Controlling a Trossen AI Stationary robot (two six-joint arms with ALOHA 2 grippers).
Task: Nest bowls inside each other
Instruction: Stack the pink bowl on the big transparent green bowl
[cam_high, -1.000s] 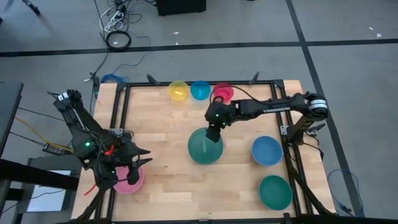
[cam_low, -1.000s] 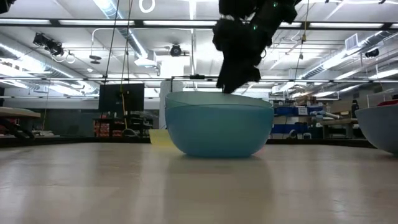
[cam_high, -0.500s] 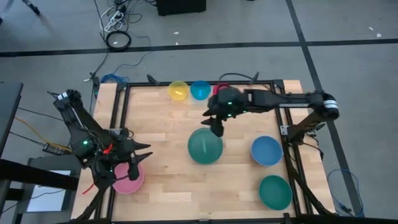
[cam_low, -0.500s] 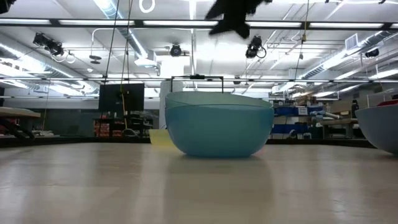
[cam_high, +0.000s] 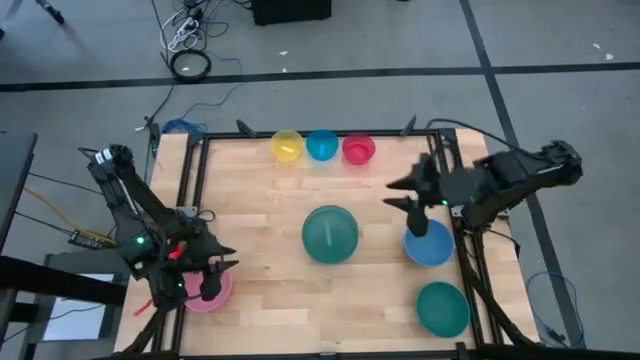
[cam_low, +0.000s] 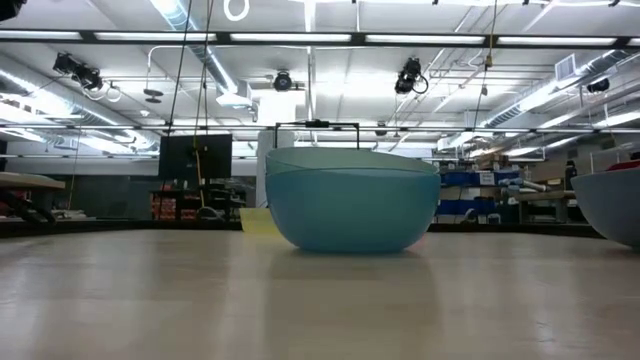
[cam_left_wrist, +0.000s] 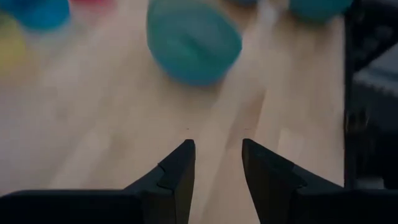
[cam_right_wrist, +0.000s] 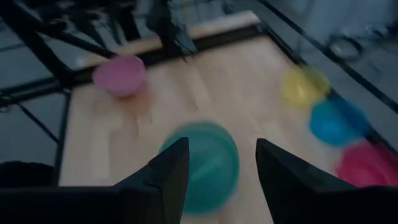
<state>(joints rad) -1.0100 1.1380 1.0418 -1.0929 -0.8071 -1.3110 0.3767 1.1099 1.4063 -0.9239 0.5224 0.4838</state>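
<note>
In the middle of the table a green bowl (cam_high: 330, 233) sits nested in a light blue bowl (cam_low: 350, 205). My right gripper (cam_high: 397, 196) hangs open and empty, high above the table between that stack and the large blue bowl (cam_high: 430, 245). The stack shows beyond its fingers in the right wrist view (cam_right_wrist: 202, 165). My left gripper (cam_high: 226, 258) is open over the table's near left, just past the pink bowl (cam_high: 205, 290), with only bare wood between its fingers (cam_left_wrist: 217, 163). A teal bowl (cam_high: 442, 308) stands near right.
Small yellow (cam_high: 287, 146), blue (cam_high: 322, 146) and magenta-red (cam_high: 358, 149) bowls line the far edge. A black frame (cam_high: 450, 190) borders the table. Bare wood lies between the pink bowl and the stack. A bowl's side (cam_low: 612, 205) shows at the right in the low view.
My right gripper has risen from the rim of the nested bowls in the middle. It has swung up and toward the table's right edge and has left the low view. The nested bowls have stayed where they were.
</note>
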